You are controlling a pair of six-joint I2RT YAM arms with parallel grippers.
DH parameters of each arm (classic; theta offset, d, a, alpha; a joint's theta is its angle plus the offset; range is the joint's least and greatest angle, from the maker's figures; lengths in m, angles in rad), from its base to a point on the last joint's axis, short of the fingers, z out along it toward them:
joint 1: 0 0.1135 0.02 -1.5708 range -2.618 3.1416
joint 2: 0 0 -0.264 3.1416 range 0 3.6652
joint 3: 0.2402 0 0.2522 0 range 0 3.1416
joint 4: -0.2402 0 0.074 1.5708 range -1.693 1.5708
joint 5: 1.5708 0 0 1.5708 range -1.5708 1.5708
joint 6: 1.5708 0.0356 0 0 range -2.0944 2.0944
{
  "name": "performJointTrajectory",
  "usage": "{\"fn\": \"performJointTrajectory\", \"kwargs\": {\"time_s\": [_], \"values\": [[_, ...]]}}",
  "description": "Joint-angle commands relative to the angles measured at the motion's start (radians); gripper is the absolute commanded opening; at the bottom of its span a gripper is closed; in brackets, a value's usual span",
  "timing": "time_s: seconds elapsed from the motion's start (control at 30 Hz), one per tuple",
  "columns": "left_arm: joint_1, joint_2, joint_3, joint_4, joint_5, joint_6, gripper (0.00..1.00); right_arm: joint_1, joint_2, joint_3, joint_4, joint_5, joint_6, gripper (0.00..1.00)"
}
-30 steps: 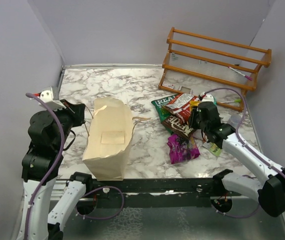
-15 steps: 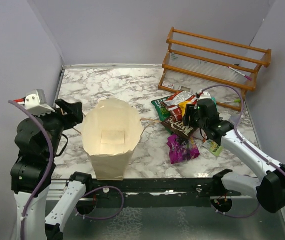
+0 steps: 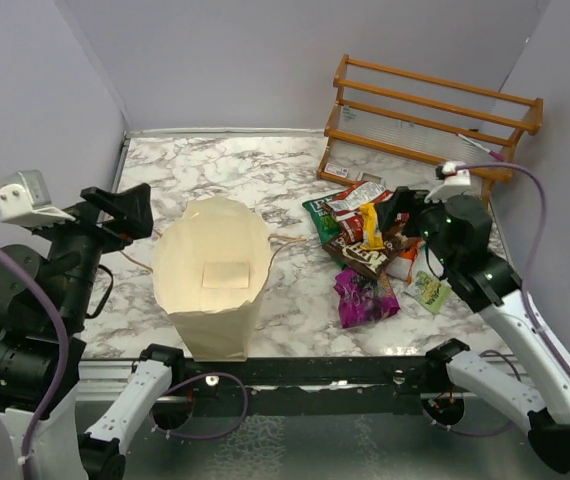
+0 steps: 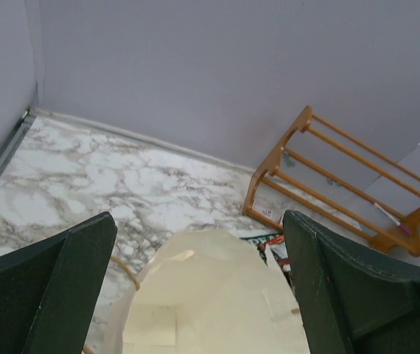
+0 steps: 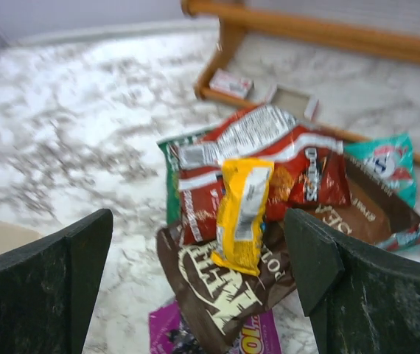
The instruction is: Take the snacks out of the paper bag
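Snacks (image 3: 365, 250) look light, crinkly, slippery, so pinch a sealed edge; left gripper (image 4: 199, 221) and right gripper (image 5: 197, 217) both gape empty.

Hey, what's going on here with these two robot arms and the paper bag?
Two robot arms are emptying a paper bag of snacks. The bag stands open on the marble table, and no packet shows inside it from above. The left hand hovers open to the bag's left, holding nothing. The snacks lie piled to the bag's right, a yellow packet on top of a red bag. The right hand hovers open over that pile, also holding nothing.
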Motion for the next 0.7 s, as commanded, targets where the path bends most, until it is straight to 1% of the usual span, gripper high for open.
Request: {"fn": "performJointTrajectory", "kwargs": {"time_s": [0.0,0.1,0.23,0.43,0.53,0.67], "values": [[0.000,0.052,0.188,-0.024,-0.050,0.064,0.99,-0.002,-0.119,0.132,0.032,0.002,-0.054,0.99],[-0.001,0.057,0.252,0.000,-0.056,0.080,0.99,-0.002,-0.132,0.269,-0.030,-0.065,-0.148,0.99],[-0.002,0.049,0.283,0.035,-0.033,0.070,0.99,-0.002,-0.170,0.388,-0.058,-0.070,-0.180,0.99],[-0.002,-0.022,0.222,0.124,-0.027,0.059,0.99,-0.002,-0.256,0.477,-0.020,-0.098,-0.200,0.99],[-0.002,-0.050,0.200,0.152,-0.045,0.057,0.99,-0.002,-0.267,0.545,-0.039,-0.080,-0.208,0.99],[-0.002,-0.059,0.204,0.150,-0.062,0.060,0.99,-0.002,-0.270,0.576,-0.048,-0.043,-0.214,0.99]]}}
